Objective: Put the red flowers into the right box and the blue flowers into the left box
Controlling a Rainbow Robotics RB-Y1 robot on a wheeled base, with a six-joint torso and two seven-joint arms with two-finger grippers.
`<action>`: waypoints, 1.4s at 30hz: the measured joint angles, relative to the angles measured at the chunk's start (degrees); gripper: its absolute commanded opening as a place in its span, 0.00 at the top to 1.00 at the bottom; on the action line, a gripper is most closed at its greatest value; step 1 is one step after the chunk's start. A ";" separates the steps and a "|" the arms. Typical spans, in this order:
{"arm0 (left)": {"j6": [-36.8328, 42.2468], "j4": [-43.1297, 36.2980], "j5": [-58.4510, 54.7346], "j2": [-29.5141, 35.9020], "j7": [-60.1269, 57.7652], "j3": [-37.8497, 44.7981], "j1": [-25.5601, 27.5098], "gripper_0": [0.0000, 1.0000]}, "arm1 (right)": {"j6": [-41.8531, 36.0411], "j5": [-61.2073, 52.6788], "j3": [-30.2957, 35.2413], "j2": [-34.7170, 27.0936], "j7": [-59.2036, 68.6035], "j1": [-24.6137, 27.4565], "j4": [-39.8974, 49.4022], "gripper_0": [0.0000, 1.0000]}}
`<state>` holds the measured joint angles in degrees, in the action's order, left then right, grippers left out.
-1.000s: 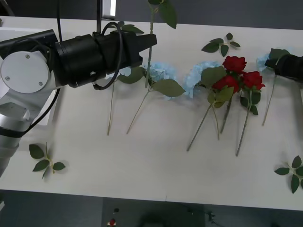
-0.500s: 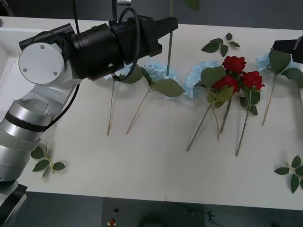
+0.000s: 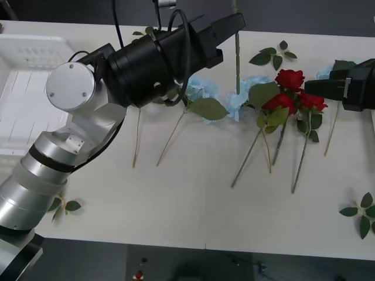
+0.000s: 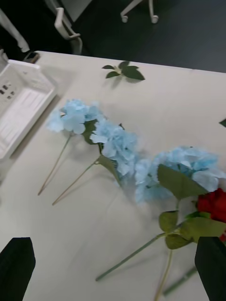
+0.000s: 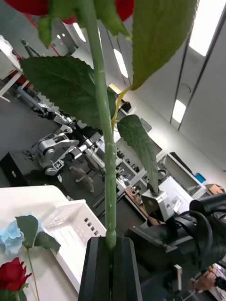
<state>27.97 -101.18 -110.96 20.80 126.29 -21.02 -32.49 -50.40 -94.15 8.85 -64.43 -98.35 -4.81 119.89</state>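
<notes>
Front view: red rose stem [image 3: 237, 58] hangs upright at 12 o'clock above counter [image 3: 176, 199], clamped in left hand [image 3: 231, 26]. Right hand [image 4: 113, 263] spread apart, moving nr 3. Next: carry rose twd right hand.

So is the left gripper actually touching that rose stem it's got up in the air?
Touching. In the left wrist view, the left gripper has its two black fingers closed on the green stem of a red flower, which stands upright between them.

left arm [image 3: 64, 152]: silver-grey rounded segments, black band, round pale cap with small screws
wrist: black cylinder, looped black cables
left claw [image 5: 112, 268]: flat black fingers
right claw [image 3: 337, 91]: black, boxy
</notes>
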 measured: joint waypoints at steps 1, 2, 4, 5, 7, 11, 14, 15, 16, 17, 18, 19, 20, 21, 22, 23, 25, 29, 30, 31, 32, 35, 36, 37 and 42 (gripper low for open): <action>-0.25 0.00 -0.01 -0.02 0.00 0.00 0.00 1.00 | -0.62 -0.65 0.41 0.85 -1.34 0.00 -0.01 0.00; -0.51 0.00 -0.02 -0.02 0.00 0.00 0.00 1.00 | -1.26 -1.08 0.73 1.65 -2.79 0.00 -0.02 0.00; -1.45 0.00 -0.02 -0.02 0.02 -0.04 0.00 1.00 | -2.27 -2.18 1.10 3.15 -6.10 0.00 -0.05 0.00; -2.13 0.00 -0.03 -0.02 0.04 -0.10 0.00 1.00 | -2.43 -2.74 1.17 3.84 -8.14 0.00 -0.06 0.00; -4.22 0.00 -0.62 -0.02 0.27 -0.69 0.00 1.00 | -2.40 -3.80 1.17 4.97 -11.74 -0.01 -0.06 0.00; -7.43 0.00 -3.57 -0.02 2.16 -3.18 0.00 1.00 | -2.40 -5.95 1.16 7.48 -17.41 -0.35 -0.08 0.00; -7.56 0.00 -3.57 -0.02 3.05 -4.47 0.00 1.00 | -2.41 -8.96 1.12 10.27 -19.41 -1.72 -0.76 0.00; -7.56 0.00 -3.57 -0.02 3.18 -4.78 0.00 1.00 | -2.41 -10.22 1.09 11.31 -20.17 -2.34 -1.26 0.00; -7.56 0.00 -3.57 -0.02 3.18 -5.03 0.00 1.00 | -2.41 -11.43 0.93 12.30 -21.12 -3.04 -1.85 0.00; -7.56 0.00 -3.57 -0.02 3.18 -5.26 0.00 1.00 | -2.42 -12.52 0.56 13.20 -22.06 -3.85 -2.46 0.00; -7.56 0.00 -3.57 -0.03 3.19 -5.48 0.00 1.00 | -2.57 -13.48 -0.06 13.95 -23.08 -4.75 -3.25 0.00; -7.56 0.00 -3.57 -0.06 3.19 -5.68 0.00 1.00 | -3.09 -14.10 -0.78 14.60 -23.93 -5.83 -4.12 0.00; -7.56 0.00 -3.55 -0.20 3.19 -5.87 0.00 1.00 | -4.14 -14.42 -1.53 15.13 -24.64 -7.05 -5.05 0.00; -7.56 0.00 -3.48 -0.49 3.19 -6.06 0.00 1.00 | -5.37 -14.57 -2.32 15.52 -25.04 -8.25 -6.07 0.00; -7.56 0.01 -3.28 -0.93 3.19 -6.17 0.00 1.00 | -6.30 -14.65 -3.05 15.84 -25.32 -9.45 -7.03 0.00; -7.56 0.01 -2.92 -1.48 3.20 -6.21 0.00 1.00 | -6.83 -14.65 -3.75 16.06 -25.44 -10.57 -7.87 0.00; -7.56 0.01 -2.18 -2.75 3.22 -6.22 0.00 1.00 | -7.62 -14.65 -5.00 16.27 -25.44 -12.44 -9.32 0.00; -7.56 0.02 -1.49 -4.81 3.24 -6.22 0.00 1.00 | -8.14 -15.52 -7.92 16.27 -25.44 -15.13 -11.76 0.00; -7.56 0.02 -1.49 -5.07 3.25 -6.22 0.00 1.00 | -8.14 -15.82 -8.76 16.27 -25.44 -15.68 -12.26 0.00; -7.56 0.02 -1.49 -5.24 3.25 -6.22 -0.01 1.00 | -8.14 -15.89 -9.62 16.27 -25.44 -16.19 -12.76 0.00; -7.56 0.02 -1.49 -5.29 3.25 -6.22 -0.01 1.00 | -8.14 -15.89 -10.41 16.27 -25.44 -16.68 -13.19 0.00; -7.56 0.03 -1.49 -5.29 3.26 -6.24 -0.01 1.00 | -8.13 -15.89 -12.46 16.28 -25.44 -17.97 -14.22 0.00; -7.56 0.04 -1.49 -5.29 3.26 -6.25 -0.01 1.00 | -8.13 -15.89 -12.94 16.32 -25.44 -18.28 -14.44 0.00; -7.56 0.07 -1.49 -5.29 3.26 -6.25 -0.01 1.00 | -8.13 -15.89 -13.38 16.47 -25.44 -18.60 -14.65 0.00; -7.56 0.62 -0.91 -5.29 3.30 -6.26 -0.01 1.00 | -8.13 -15.94 -14.59 18.90 -25.44 -19.57 -15.37 0.00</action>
<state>20.41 -100.56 -111.87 15.51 129.59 -27.27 -32.50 -58.53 -110.09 -5.75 -45.52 -123.79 -24.38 104.52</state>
